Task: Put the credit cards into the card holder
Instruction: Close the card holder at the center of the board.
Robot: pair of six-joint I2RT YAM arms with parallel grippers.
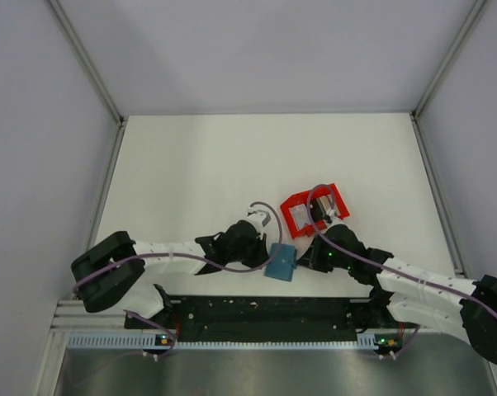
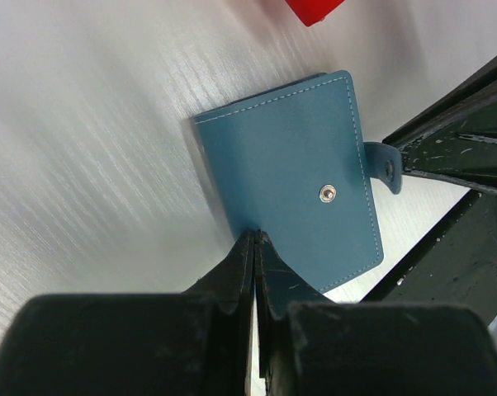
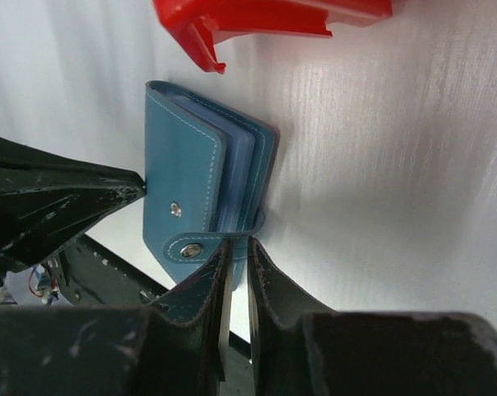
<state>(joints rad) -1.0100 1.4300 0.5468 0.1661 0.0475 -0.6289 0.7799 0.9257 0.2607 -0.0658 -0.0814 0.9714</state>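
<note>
The teal card holder (image 1: 280, 261) is near the table's front edge, between my two grippers, folded shut with its snap strap undone. My left gripper (image 2: 256, 237) is shut, its tips resting against the left edge of the card holder's cover (image 2: 298, 181). My right gripper (image 3: 239, 242) is shut on the card holder's strap (image 3: 201, 248) at its fold, with the card holder (image 3: 186, 177) seen edge-on and its inner pockets showing. The credit cards (image 1: 323, 212) show as a greyish stack inside the red tray (image 1: 296, 216), behind the right gripper.
The red open-topped tray stands just behind the card holder; its corner shows in the left wrist view (image 2: 314, 8) and the right wrist view (image 3: 265, 18). The black base rail (image 1: 257, 309) runs along the table's near edge. White table lies beyond.
</note>
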